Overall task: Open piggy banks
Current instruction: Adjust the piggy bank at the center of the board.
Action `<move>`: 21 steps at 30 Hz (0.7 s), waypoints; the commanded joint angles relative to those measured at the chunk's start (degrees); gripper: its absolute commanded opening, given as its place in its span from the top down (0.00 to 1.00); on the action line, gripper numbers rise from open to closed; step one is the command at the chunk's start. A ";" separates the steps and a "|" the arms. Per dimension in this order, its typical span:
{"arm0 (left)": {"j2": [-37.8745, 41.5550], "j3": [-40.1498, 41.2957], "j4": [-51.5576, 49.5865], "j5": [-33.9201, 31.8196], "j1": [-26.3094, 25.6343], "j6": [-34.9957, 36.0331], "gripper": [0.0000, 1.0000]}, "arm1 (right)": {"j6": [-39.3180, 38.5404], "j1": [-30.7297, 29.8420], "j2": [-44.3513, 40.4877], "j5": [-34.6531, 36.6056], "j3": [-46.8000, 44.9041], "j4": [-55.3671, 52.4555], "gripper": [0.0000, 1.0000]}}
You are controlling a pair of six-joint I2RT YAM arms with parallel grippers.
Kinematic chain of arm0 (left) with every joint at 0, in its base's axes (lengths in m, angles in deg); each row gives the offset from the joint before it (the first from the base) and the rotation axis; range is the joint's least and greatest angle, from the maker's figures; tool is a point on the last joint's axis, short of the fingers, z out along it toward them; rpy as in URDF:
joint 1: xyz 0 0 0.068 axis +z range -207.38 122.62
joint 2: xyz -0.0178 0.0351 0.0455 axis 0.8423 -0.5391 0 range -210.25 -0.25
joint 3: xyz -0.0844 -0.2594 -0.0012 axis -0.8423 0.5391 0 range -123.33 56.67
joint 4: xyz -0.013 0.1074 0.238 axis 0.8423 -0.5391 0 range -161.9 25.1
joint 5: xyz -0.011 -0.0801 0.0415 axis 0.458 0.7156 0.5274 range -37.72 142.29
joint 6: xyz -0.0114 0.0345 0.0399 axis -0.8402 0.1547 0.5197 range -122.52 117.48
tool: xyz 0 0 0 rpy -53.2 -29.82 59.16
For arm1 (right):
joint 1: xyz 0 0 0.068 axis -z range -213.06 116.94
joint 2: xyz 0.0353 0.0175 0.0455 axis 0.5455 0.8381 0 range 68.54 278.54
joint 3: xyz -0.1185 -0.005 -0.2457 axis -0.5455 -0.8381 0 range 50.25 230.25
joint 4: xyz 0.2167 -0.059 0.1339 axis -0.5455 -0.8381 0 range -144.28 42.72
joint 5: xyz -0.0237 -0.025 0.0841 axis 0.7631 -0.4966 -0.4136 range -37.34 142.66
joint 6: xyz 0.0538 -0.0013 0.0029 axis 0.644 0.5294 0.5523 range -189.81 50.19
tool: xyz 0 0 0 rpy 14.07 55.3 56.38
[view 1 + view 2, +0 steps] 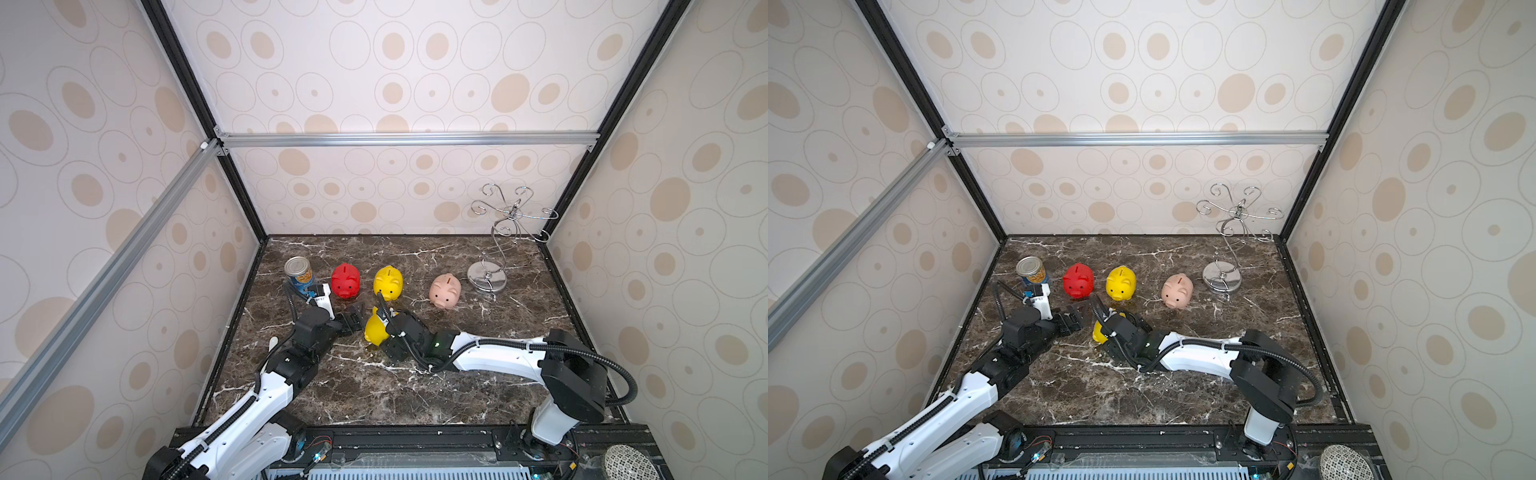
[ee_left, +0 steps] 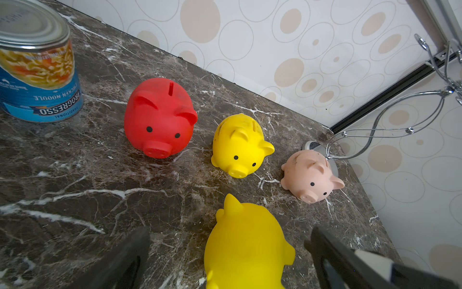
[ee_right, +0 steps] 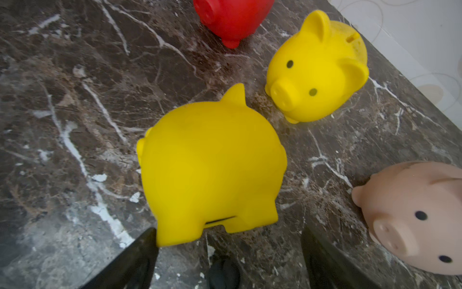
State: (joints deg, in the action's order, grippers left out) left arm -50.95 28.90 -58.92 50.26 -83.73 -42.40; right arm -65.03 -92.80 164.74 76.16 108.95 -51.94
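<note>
On the dark marble table (image 1: 374, 386), in both top views, three piggy banks stand in a row near the back: a red pig (image 1: 345, 280), a yellow pig (image 1: 388, 282) and a pink pig (image 1: 445, 291). A tin (image 1: 299, 272) stands at the row's left end and a wire stand (image 1: 487, 278) at its right. A second yellow pig (image 1: 374, 332) lies in front of the row, between the two claws. The left claw (image 1: 355, 318) is just beside it on one side, and the right claw (image 1: 388, 328) reaches over its other side, partly hiding it.

In the left wrist view, the left claw (image 2: 228, 232) is spread wide. The second yellow pig (image 2: 247, 242) sits in the gap, touching neither finger. The row stands beyond it, faces toward the camera.

In the right wrist view, the right claw (image 3: 227, 236) stands apart too. The second yellow pig (image 3: 212, 165) lies on its side just ahead of the fingertips, not clamped. One finger (image 3: 140, 257) meets its nearest edge, though whether they touch cannot be told. A dark slit shows along that edge.
</note>
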 commanded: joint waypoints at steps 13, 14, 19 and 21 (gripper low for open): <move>-3.29 -0.96 0.43 3.84 0.43 -0.46 0.00 | -1.47 9.50 -6.69 -2.15 -6.77 0.96 0.14; -3.49 -1.17 0.36 4.22 0.44 -0.35 0.00 | -1.69 10.16 -7.03 -2.32 -6.92 1.21 0.14; -4.83 -1.89 0.33 5.61 0.42 0.49 0.00 | -2.87 12.01 -7.83 -3.82 -6.24 0.90 0.15; -5.85 -2.33 0.48 6.84 0.49 0.89 0.00 | -3.28 12.02 -8.40 -5.38 -6.16 0.12 0.16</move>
State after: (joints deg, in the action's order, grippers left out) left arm -55.85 28.88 -59.32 55.22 -83.60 -42.33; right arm -67.04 -80.83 158.03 72.84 102.61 -51.05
